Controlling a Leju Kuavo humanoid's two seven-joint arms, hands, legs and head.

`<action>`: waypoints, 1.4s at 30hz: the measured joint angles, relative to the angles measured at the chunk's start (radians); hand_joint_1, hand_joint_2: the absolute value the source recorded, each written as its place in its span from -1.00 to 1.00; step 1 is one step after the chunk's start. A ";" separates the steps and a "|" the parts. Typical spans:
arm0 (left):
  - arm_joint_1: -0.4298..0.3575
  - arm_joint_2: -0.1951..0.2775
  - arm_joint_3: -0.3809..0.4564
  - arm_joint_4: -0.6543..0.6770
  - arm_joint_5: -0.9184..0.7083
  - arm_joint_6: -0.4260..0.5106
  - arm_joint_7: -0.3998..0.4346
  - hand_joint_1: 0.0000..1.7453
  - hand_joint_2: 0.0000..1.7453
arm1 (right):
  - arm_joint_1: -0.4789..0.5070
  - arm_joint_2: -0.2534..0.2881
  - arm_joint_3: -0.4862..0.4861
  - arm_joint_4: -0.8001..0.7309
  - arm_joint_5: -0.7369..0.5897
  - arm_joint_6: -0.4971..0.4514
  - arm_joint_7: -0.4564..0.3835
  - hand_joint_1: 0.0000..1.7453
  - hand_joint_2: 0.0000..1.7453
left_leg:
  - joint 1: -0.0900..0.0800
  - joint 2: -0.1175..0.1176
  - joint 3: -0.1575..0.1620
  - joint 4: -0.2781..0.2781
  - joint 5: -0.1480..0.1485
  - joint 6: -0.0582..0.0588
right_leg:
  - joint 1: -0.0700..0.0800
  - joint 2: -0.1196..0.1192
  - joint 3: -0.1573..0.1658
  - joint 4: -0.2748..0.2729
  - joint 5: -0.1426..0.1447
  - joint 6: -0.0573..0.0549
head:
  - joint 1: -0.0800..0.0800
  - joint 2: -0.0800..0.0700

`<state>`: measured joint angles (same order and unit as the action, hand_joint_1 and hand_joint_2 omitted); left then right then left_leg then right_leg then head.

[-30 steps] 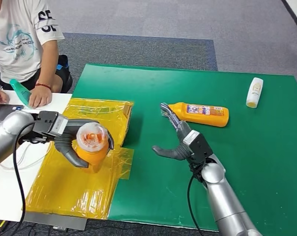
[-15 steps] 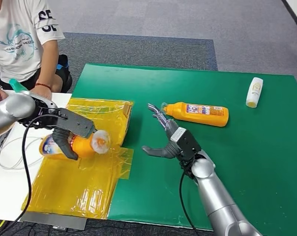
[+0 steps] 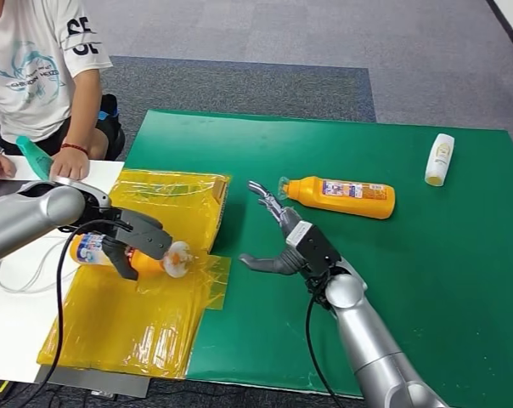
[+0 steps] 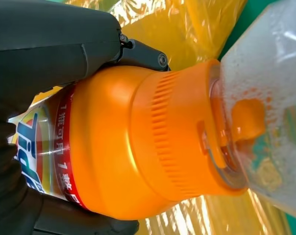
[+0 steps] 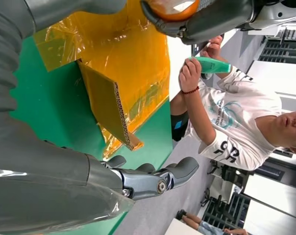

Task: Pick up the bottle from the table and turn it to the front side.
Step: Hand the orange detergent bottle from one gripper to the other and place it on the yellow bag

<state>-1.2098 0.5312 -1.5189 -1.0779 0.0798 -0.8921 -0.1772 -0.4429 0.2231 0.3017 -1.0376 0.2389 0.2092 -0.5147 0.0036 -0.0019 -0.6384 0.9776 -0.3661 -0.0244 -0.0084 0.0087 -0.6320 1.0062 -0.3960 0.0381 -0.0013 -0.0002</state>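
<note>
Head view: 3 bottles on or over the desk point(image 3: 433, 280), plus a teal one w/ the person. Left hand point(image 3: 129, 242) grips orange bottle no. 1 point(image 3: 122, 253) on its side, clear cap pointing toward the green mat, low over the yellow plastic sheet point(image 3: 145, 323); can't tell if it touches the sheet. Fingers wrapped round the body. Right hand point(image 3: 286, 242) hovers over the green mat, fingers spread, holding nothing. Orange bottle no. 2 point(image 3: 344, 197) lies flat just beyond the right fingertips, label up, cap toward the hand, not touching. 1 small white bottle point(image 3: 440, 159) lies well apart near the far right edge. 1 person point(image 3: 42, 59) in a white tee sits at far left, one hand on the teal bottle point(image 3: 35, 158).

Left wrist view: dark fingers point(image 4: 58, 44) clamp the orange bottle, one above and one below the body; red-blue label near the palm, ribbed orange collar and clear cap stick out past the fingers. Yellow sheet behind.

Right wrist view: right hand's fingers point(image 5: 158, 178) extended, nothing between them. Green mat, yellow sheet w/ 1 cardboard flap point(image 5: 106, 105), person w/ the teal bottle beyond.
</note>
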 joint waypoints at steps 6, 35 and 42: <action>0.027 -0.024 -0.007 0.034 -0.049 0.110 -0.043 1.00 1.00 | 0.007 0.000 0.000 -0.001 0.012 -0.006 0.008 -1.00 1.00 | 0.000 0.000 0.000 0.000 0.000 0.000 | 0.000 0.000 0.000 0.000 0.000 0.000 | 0.000 0.000; 0.118 -0.101 0.187 0.048 0.138 0.140 -0.152 1.00 1.00 | 0.036 0.000 -0.002 0.000 0.025 -0.009 0.009 -1.00 1.00 | 0.000 0.000 -0.001 0.000 0.000 0.000 | 0.000 0.000 -0.001 0.000 0.000 0.000 | 0.000 0.000; 0.118 -0.077 0.199 0.046 0.281 0.067 -0.129 1.00 1.00 | 0.017 0.002 0.001 0.013 0.008 -0.008 0.014 -1.00 1.00 | 0.000 0.000 -0.001 0.000 0.000 0.000 | 0.000 0.000 -0.001 0.000 0.000 0.000 | 0.000 0.000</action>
<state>-1.0922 0.4541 -1.3198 -1.0318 0.3612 -0.8248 -0.3058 -0.4255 0.2255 0.3024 -1.0242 0.2466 0.2014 -0.5008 0.0035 -0.0017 -0.6398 0.9776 -0.3660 -0.0245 -0.0084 0.0090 -0.6334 1.0064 -0.3956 0.0383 -0.0011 -0.0002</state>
